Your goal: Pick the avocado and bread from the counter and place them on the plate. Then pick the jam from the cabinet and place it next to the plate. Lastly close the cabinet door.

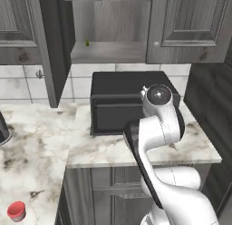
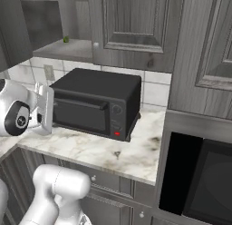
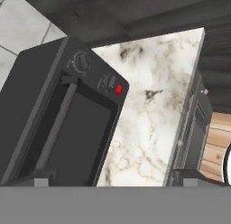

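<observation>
Gripper (image 3: pixel 110 181): your jaws stand wide apart, holding nothing, tips barely showing.
Cabinet (image 1: pixel 108 51): open; tiny green speck inside, unclear.

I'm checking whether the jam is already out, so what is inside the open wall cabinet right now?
On the cabinet shelf sits one small green thing, too small to identify. No jar shows there. The open cabinet door covers the shelf's left end.

Kitchen: marble-look countertop (image 2: pixel 90 149) ran along a white-tiled wall (image 1: pixel 13 85), black toaster oven (image 2: pixel 97 106) at its back edge, dark grey wall cabinets (image 2: pixel 131 24) overhead, drawers (image 2: pixel 113 185) below.
</observation>
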Motion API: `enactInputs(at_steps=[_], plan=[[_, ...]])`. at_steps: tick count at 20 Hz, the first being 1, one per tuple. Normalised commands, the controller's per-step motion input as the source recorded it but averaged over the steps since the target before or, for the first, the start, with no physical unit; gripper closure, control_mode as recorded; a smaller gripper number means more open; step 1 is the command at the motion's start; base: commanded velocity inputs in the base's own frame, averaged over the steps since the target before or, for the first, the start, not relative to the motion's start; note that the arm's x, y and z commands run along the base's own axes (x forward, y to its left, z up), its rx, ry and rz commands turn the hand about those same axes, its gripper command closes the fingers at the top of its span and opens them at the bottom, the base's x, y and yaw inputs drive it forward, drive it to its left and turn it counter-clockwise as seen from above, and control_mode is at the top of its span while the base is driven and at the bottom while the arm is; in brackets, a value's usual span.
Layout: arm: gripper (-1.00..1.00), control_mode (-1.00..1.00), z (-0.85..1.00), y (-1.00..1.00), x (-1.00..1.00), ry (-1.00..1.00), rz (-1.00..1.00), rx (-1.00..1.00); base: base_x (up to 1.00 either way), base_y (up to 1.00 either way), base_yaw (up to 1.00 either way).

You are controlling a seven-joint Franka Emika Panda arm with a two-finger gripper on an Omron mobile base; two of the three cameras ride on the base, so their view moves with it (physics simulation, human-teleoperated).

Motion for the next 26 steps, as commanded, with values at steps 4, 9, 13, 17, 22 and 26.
enactInputs(at_steps=[4, 9, 13, 17, 22, 26], plan=[[-1.00, -1.00, -0.28, 0.09, -0.62, -0.07, 0.01, -0.22, 0.00, 0.00, 0.00], [-1.00, -1.00, -0.21, 0.24, -0.46, -0.12, 0.00, -0.21, 0.00, 0.00, 0.00], [-1.00, -1.00, -0.17, 0.32, -0.39, -0.20, 0.00, -0.27, 0.00, 0.00, 0.00], [-1.00, -1.00, -0.16, 0.20, -0.56, -0.25, 0.00, -0.27, 0.00, 0.00, 0.00], [-1.00, -1.00, -0.18, 0.21, -0.51, -0.22, 0.00, -0.21, 0.00, 0.00, 0.00], [-1.00, -1.00, -0.13, 0.26, -0.35, -0.17, 0.00, -0.14, 0.00, 0.00, 0.00]])
